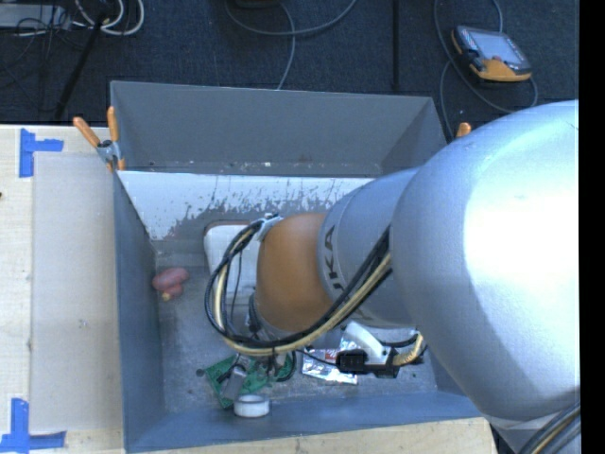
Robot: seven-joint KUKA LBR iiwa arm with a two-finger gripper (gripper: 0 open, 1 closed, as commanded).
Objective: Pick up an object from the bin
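My gripper [258,348] pokes out dark from under the arm's orange cover, low over the front of the bin. Right beneath it lies a green tool-like thing [227,376] with a white round cap [251,406], close to the front wall. Just to the right of the gripper is a shiny silver packet [326,366], with a white and black thing [367,352] beside it. Whether the gripper touches the green thing is hidden by the cover.
A small pink lump [170,280] lies alone near the left wall. A white flat thing [223,243] shows at the back, partly behind the cover. The arm and its cables cover the bin's middle and right.
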